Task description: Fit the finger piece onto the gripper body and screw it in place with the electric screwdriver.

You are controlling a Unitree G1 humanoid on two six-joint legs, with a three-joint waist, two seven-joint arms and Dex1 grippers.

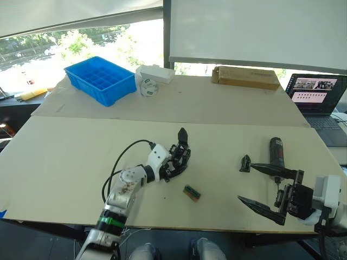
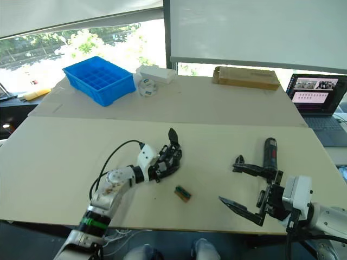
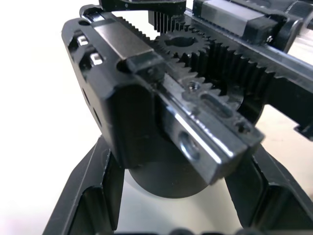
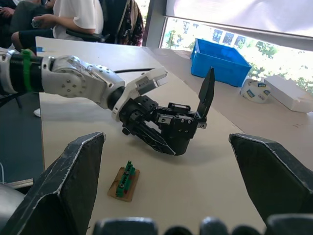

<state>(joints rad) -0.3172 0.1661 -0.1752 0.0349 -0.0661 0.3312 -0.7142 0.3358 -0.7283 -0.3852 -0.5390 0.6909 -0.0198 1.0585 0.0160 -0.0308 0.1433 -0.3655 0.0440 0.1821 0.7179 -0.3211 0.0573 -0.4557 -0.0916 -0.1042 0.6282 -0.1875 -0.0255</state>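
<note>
My left gripper (image 1: 172, 165) is shut on the gripper body (image 1: 182, 142), a black blocky mechanism resting on the table with one pointed finger sticking up. The left wrist view shows its gears and rail (image 3: 166, 112) close up, with my fingers (image 3: 83, 196) on both sides of its round base. The finger piece (image 1: 245, 163), a small black wedge, lies on the table to the right. Just beyond it lies the electric screwdriver (image 1: 277, 153). My right gripper (image 1: 246, 182) stands open and empty near the table's front right, its upper fingertip close to the finger piece.
A small green-and-brown block (image 1: 191, 192) lies between the arms near the front edge. At the back stand a blue tray (image 1: 100, 79), a white box (image 1: 154, 73), a tape roll (image 1: 148, 86) and a cardboard box (image 1: 245, 77). A laptop (image 1: 317, 95) sits far right. People (image 4: 73, 17) sit beyond the table.
</note>
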